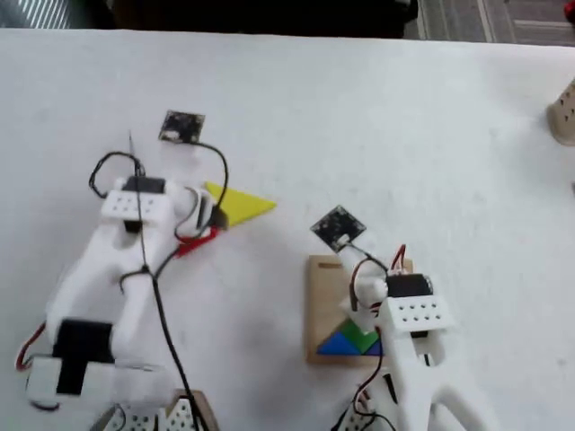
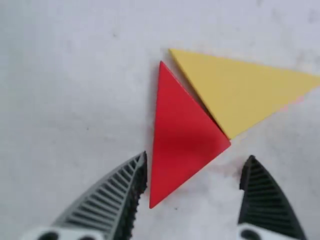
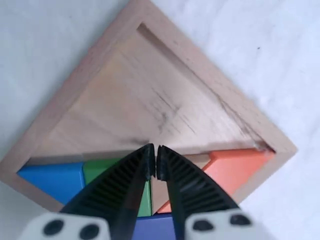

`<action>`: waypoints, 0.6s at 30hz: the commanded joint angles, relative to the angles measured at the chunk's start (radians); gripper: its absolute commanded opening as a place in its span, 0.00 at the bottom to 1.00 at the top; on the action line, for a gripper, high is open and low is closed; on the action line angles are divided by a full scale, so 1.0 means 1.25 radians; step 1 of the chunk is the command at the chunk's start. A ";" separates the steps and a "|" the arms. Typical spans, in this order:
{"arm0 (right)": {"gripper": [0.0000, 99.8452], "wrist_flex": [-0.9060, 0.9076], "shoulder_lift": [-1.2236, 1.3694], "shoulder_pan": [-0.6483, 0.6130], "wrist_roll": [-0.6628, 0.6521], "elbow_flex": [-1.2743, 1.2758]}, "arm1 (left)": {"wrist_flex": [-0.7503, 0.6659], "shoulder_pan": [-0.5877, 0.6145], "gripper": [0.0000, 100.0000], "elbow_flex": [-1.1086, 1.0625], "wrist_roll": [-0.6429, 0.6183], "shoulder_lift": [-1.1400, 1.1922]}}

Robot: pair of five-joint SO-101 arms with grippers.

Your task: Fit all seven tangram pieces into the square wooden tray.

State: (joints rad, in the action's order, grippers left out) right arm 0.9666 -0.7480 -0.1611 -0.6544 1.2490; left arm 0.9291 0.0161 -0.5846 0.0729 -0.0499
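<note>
1. High view: the left gripper [image 1: 208, 220] sits on the left half of the white table [image 1: 377, 117], over a red triangle [image 1: 193, 242] and just beside a yellow triangle [image 1: 241, 205].
2. High view: the square wooden tray [image 1: 325, 296] lies well apart from those 2 pieces, right of centre, with the right arm [image 1: 411, 312] over its near right part. A blue piece [image 1: 337, 345] and a green piece [image 1: 361, 335] show in the tray's near edge.
3. High view: a perforated tan object [image 1: 563, 112] stands at the far right edge of the table.
4. Left wrist view: the left gripper [image 2: 196, 159] has its fingers [image 2: 122, 197] spread wide, 1 on each side of the red triangle's [image 2: 182, 135] nearest corner and pinching nothing. The yellow triangle [image 2: 240, 87] lies flat against the red one's far edge (touching, or very nearly so).
5. Right wrist view: the right gripper [image 3: 155, 160] has its fingertips pressed almost together with nothing between them, above the tray's [image 3: 75, 85] filled side.
6. Right wrist view: the blue piece [image 3: 50, 177], the green piece [image 3: 95, 170] and an orange piece [image 3: 235, 167] lie inside in a row from corner to corner. A darker blue piece [image 3: 152, 227] seems to sit closer in, mostly hidden by the fingers. The far half of the tray floor is bare wood.
</note>
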 commanded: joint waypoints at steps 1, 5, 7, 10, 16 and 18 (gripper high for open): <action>0.02 -0.009 -0.010 0.010 0.007 -0.006 | 0.101 -0.001 0.32 0.177 0.034 0.131; 0.02 -0.010 -0.010 0.010 0.007 -0.006 | 0.131 -0.002 0.33 0.270 0.036 0.222; 0.02 -0.010 -0.010 0.010 0.007 -0.006 | 0.151 -0.002 0.33 0.308 0.037 0.260; 0.02 -0.010 -0.010 0.010 0.007 -0.006 | 0.191 0.003 0.32 0.354 0.079 0.309; 0.02 -0.010 -0.010 0.009 0.007 -0.006 | 0.247 0.004 0.32 0.416 0.096 0.368; 0.02 -0.010 -0.010 0.009 0.007 -0.006 | 0.248 0.004 0.32 0.422 0.097 0.376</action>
State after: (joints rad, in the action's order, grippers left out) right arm 0.9666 -0.7480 -0.1611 -0.6544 1.2490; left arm 1.2175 0.0161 -0.1212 0.1818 0.4166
